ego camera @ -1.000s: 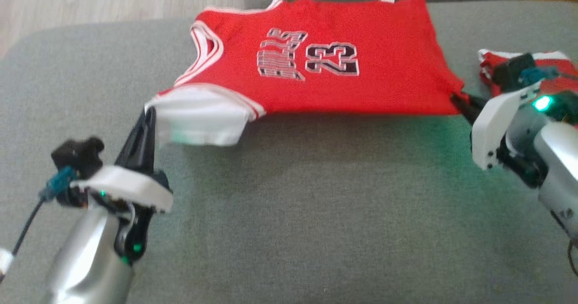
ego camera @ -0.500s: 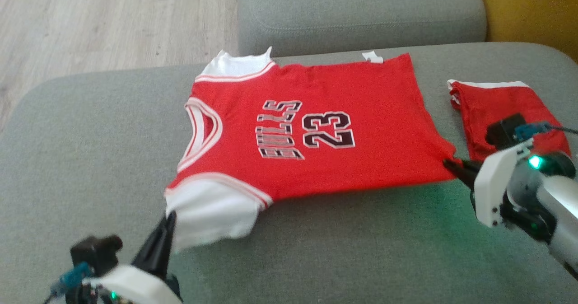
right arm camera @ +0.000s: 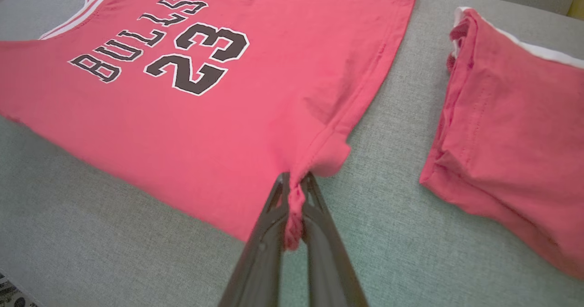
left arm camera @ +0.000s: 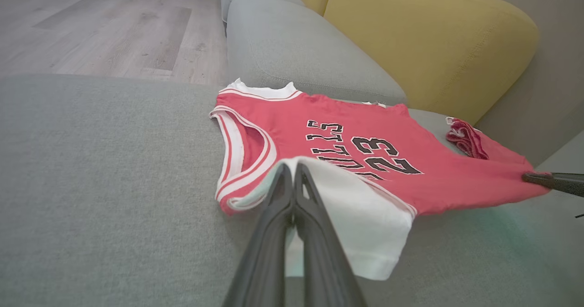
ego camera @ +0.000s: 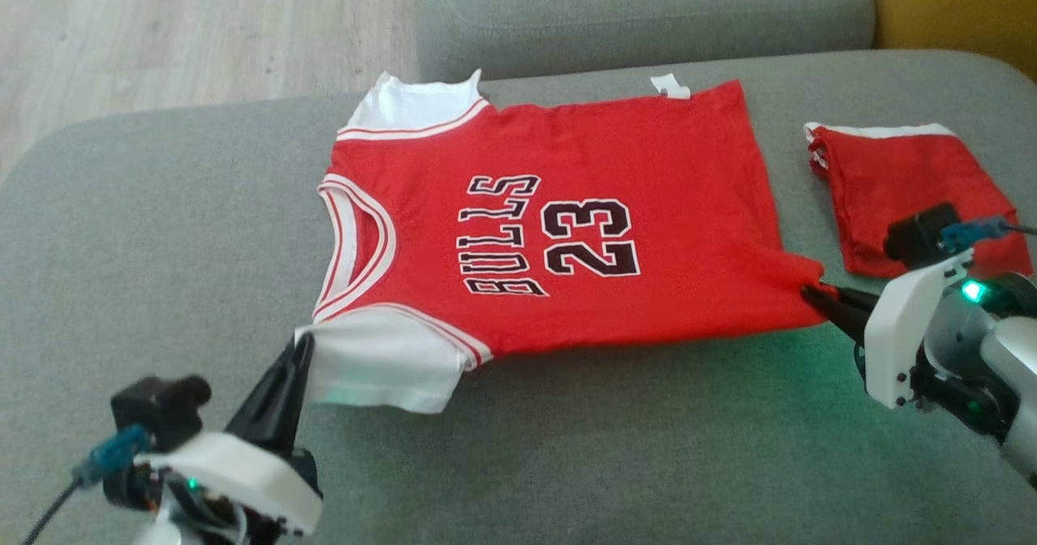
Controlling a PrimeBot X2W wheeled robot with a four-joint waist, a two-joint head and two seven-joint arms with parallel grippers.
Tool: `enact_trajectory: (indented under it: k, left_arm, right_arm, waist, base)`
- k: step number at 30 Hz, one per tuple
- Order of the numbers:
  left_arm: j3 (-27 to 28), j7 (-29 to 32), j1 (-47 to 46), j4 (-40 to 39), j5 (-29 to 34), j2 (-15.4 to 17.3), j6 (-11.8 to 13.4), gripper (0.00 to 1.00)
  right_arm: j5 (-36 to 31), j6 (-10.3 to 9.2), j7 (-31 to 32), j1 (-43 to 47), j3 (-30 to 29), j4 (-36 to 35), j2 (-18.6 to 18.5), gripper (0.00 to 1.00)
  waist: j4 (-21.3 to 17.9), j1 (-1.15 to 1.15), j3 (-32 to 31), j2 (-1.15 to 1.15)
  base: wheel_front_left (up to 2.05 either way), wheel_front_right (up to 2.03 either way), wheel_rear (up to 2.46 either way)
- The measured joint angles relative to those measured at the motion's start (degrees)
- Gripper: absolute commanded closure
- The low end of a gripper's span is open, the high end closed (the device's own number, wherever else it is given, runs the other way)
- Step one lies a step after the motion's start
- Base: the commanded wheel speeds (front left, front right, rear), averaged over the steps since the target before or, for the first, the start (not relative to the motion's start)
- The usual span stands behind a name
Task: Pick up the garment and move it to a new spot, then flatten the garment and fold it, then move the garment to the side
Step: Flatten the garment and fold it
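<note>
The garment (ego camera: 567,229) is a red jersey with white sleeves and "BULLS 23" on it, spread front-up on the grey sofa seat (ego camera: 527,448). My left gripper (ego camera: 301,344) is shut on the near white sleeve, whose edge is lifted off the cushion; the left wrist view has the garment (left arm camera: 319,143) beyond the left gripper (left arm camera: 292,168) pinching white cloth. At the jersey's near hem corner my right gripper (ego camera: 810,292) is shut on red fabric. In the right wrist view a bunch of the garment (right arm camera: 205,92) sits between the right gripper (right arm camera: 294,179) fingers.
A second red garment (ego camera: 907,193), folded, lies on the seat right of the jersey, also in the right wrist view as a folded red garment (right arm camera: 511,129). Grey backrest cushion (ego camera: 648,10) and yellow cushion (left arm camera: 424,38) stand behind. Wooden floor (ego camera: 162,27) is at the far left.
The camera tilted, so the picture shifted. Both grippers keep their hold; the jersey still lies spread on the seat, its far sleeve now showing.
</note>
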Motion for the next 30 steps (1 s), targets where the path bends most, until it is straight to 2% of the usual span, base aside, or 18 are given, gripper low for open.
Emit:
enact_trajectory:
  k: [11,30]
  left_arm:
    - [0.02,3.52,-9.22,6.21,-0.05,0.29,-1.09,1.00]
    - [-3.44,9.07,-28.94,22.29,2.35,0.52,-5.60,1.00]
  right_arm:
    - [-1.58,0.00,1.90,-4.31,-2.57,2.12,2.33,1.00]
    - [-3.79,0.00,3.55,-11.59,-3.55,8.57,7.35,1.00]
  waist:
    - [-0.48,0.00,3.83,0.00]
    - [-0.73,0.00,10.41,0.00]
  base:
    - [0.00,0.00,0.00]
    - [0.00,0.00,0.00]
